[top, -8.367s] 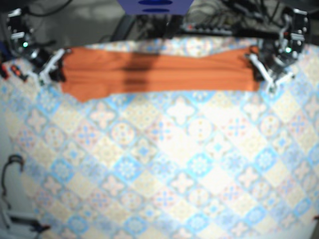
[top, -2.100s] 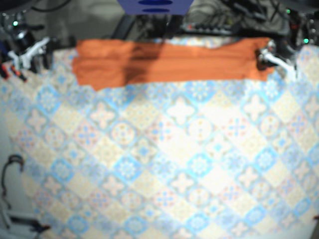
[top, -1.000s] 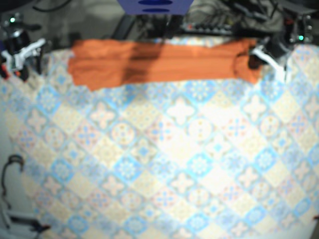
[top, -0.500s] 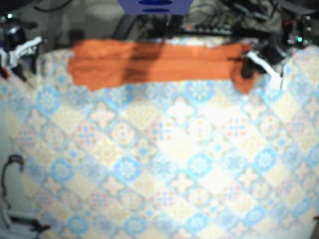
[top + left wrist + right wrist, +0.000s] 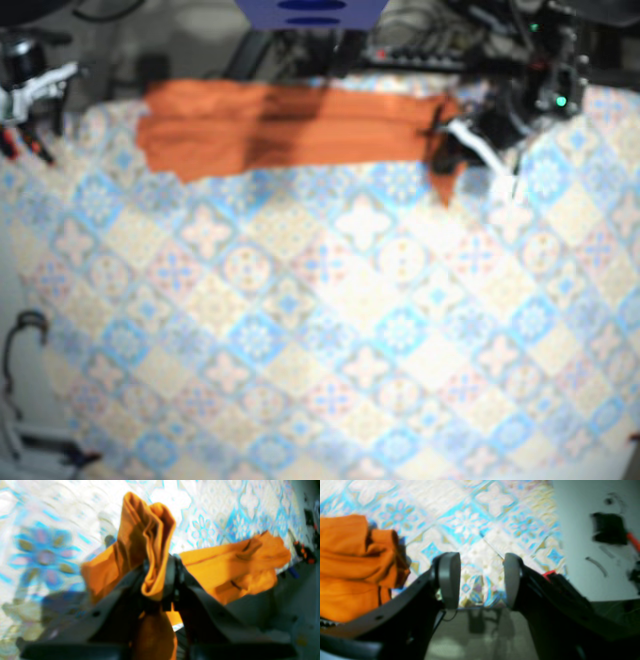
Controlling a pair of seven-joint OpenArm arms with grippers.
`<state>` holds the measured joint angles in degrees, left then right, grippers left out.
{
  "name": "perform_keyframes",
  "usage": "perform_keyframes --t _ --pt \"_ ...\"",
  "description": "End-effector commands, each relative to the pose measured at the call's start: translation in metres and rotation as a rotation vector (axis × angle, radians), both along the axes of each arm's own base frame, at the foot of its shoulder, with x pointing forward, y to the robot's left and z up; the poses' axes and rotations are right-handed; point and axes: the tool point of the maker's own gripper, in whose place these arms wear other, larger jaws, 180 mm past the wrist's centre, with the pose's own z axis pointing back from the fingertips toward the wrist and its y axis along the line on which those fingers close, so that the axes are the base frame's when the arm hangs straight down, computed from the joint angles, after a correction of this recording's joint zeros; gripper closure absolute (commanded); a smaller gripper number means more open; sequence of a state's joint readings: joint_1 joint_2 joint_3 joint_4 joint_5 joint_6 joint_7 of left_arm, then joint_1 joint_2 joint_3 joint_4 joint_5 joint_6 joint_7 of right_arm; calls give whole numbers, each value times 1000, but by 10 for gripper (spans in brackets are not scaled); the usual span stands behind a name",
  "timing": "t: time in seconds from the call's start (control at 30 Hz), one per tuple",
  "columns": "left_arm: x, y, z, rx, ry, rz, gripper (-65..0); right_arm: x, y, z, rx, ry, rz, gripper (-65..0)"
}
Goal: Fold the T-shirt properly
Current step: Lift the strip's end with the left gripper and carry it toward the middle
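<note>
Patterned cloth (image 5: pixel 330 330), printed with blue, yellow and pink tile motifs, fills almost the whole scene in a blurred picture from above. An orange T-shirt (image 5: pixel 280 125), folded into a long narrow band, lies along the far edge from the far left toward the right.

The left gripper (image 5: pixel 160 580), on the scene's right, has its jaws clamped tight on that band's right end. Soft fabric stands up between them in a crumpled fold of several layers. That end is raised off the cloth, and a small flap hangs below it.

The right gripper (image 5: pixel 481 577) sits at the far left corner, apart from the shirt. Its jaws are about half open, nothing between the rounded grey pads (image 5: pixel 448 580).

Dark cables (image 5: pixel 440 50) tangle beyond the far edge beside a blue block (image 5: pixel 310 12). A black cable loop (image 5: pixel 22 335) lies off the cloth at near left.
</note>
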<state>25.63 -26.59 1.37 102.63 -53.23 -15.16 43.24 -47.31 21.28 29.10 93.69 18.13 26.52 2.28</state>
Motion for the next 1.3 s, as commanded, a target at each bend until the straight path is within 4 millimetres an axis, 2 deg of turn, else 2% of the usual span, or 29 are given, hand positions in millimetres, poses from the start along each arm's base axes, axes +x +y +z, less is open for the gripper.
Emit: perform_keyframes --t 0.0,0.2,0.5,0.77,0.97,1.13,1.27 --pt "7 -4 7 -4 -37 -13 0 5 0 13 -8 -40 18 -273" --pt "4 -33 -8 -23 -11 -55 0 1 2 12 -7 -29 19 -273" --pt "7 -74 -7 -44 -37 -137 0 -5 4 8 8 -28 -6 -273" --pt "6 -86 -9 -54 -35 -147 0 -9 2 8 14 -34 -33 -273" --pt "-4 -102 -11 -61 -27 -196 0 -9 3 7 15 -32 -32 -273" --pt "-4 -108 -10 -76 -28 -195 0 -10 3 7 15 -30 -32 -273" --pt "5 -110 -5 -77 -51 -196 0 -10 4 6 18 -29 -31 -273"
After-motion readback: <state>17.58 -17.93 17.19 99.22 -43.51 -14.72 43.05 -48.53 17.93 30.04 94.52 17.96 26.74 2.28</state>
